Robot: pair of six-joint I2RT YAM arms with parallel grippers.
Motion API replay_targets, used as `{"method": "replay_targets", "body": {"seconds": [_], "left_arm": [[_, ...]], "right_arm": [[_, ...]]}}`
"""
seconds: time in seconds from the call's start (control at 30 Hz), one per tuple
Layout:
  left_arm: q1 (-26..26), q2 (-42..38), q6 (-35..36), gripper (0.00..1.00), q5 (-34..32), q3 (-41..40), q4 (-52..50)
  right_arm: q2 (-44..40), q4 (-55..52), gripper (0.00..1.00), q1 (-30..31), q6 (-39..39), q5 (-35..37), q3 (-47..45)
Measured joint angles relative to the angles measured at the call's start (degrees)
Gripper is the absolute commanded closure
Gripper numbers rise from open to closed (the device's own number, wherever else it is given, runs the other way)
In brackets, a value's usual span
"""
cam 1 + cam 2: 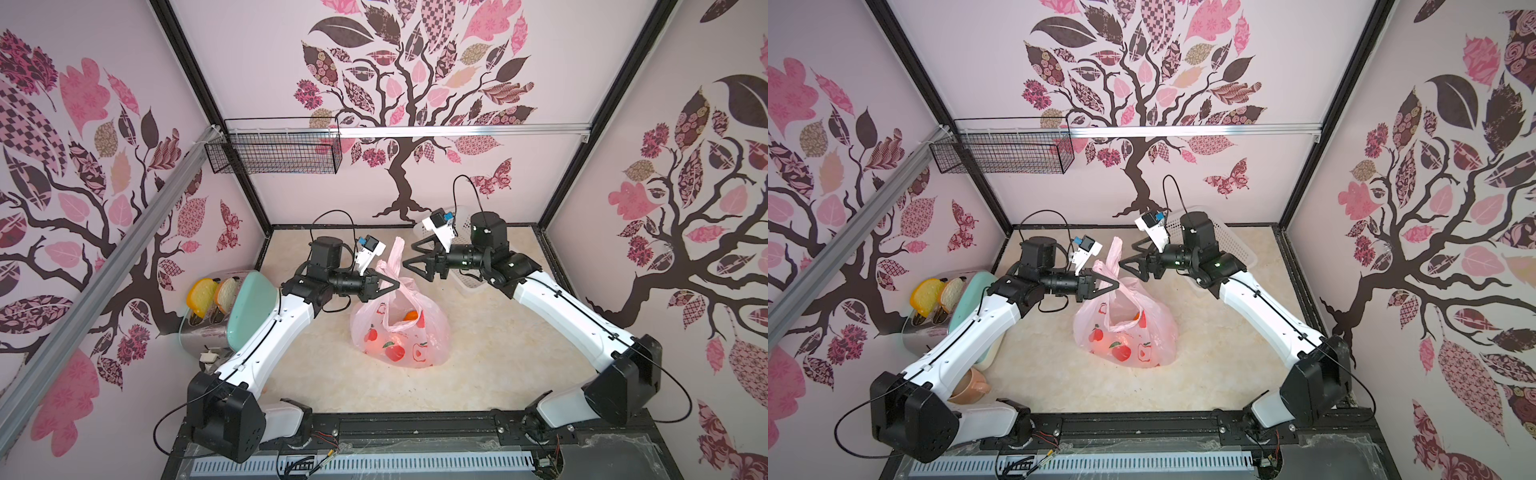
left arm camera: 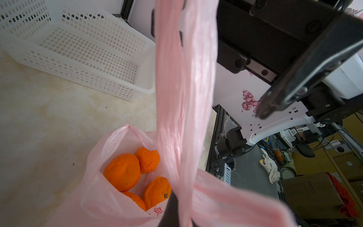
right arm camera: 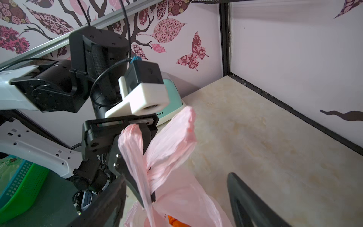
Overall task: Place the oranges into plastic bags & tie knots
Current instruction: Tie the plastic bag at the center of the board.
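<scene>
In both top views the thin translucent pink plastic bag printed with red fruits (image 1: 401, 336) sits on the marbled beige desk (image 1: 507, 357). Its mouth sags open over one of the small round bright oranges (image 1: 411, 316). The left gripper (image 1: 394, 285) hangs over the bag's upper edge, pressed together on a pink handle strip (image 1: 395, 255) that stands up from the bag. The right gripper (image 1: 408, 254) is just beside that strip, on the far side of it from the left gripper, spread wide and holding nothing. A white perforated plastic basket (image 1: 467, 282) lies behind the bag, under the right arm.

In the left wrist view the strip (image 2: 182, 78) runs taut close to the lens. Four oranges (image 2: 122, 172) lie inside the bag's open mouth below it.

In the right wrist view the left gripper's fingers (image 3: 129, 180) pinch the strip above the bag's neck. A second handle strip (image 3: 176, 137) flares free beside it. The two bunch together where they meet, and I cannot tell whether they are tied. The right gripper's fingers (image 3: 245, 200) stand on either side of the bag, not touching it.
</scene>
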Motion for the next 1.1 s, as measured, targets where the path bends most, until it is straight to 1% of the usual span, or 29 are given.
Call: {"method": "replay_targets", "body": {"seconds": [0.1,0.17,0.2,0.27,0.33,0.43,0.5,0.6,0.8,1.0,1.1], "left_arm": [[0.00,0.31,0.24,1.00,0.42,0.00,0.00],[0.00,0.61,0.50,1.00,0.66,0.00,-0.07],[0.00,0.70,0.66,1.00,0.68,0.00,-0.09],[0.00,0.85,1.01,1.00,0.74,0.00,-0.17],[0.00,1.03,1.20,1.00,0.87,0.00,-0.20],[0.00,1.38,1.27,1.00,0.94,0.00,-0.24],[0.00,1.57,1.25,1.00,0.90,0.00,-0.26],[0.07,1.75,1.20,1.00,0.87,0.00,-0.22],[0.22,2.78,0.81,1.00,1.51,0.35,0.85],[0.26,2.95,-0.02,1.00,2.78,0.61,2.19],[0.26,2.95,-0.46,1.00,3.34,0.61,2.97]], "right_arm": [[2.91,0.96,0.20,0.02,1.18,-0.11,2.56],[4.72,1.07,0.27,0.02,1.62,-0.57,4.57],[5.38,1.20,0.33,0.00,1.73,-0.76,5.38],[6.58,1.14,0.49,0.02,2.08,-1.68,6.93],[6.95,1.09,0.62,0.09,2.12,-2.54,7.72],[6.93,0.92,0.79,0.31,2.14,-3.72,7.87],[6.88,0.52,0.88,0.35,1.97,-3.89,7.76],[5.57,0.02,0.92,0.39,1.97,-3.45,6.34],[-2.01,-0.70,1.00,0.39,1.79,-1.79,-0.42],[-8.85,-1.79,1.00,1.20,2.40,0.66,-7.19],[-11.58,-2.38,1.00,2.75,2.54,2.21,-10.49]]}}
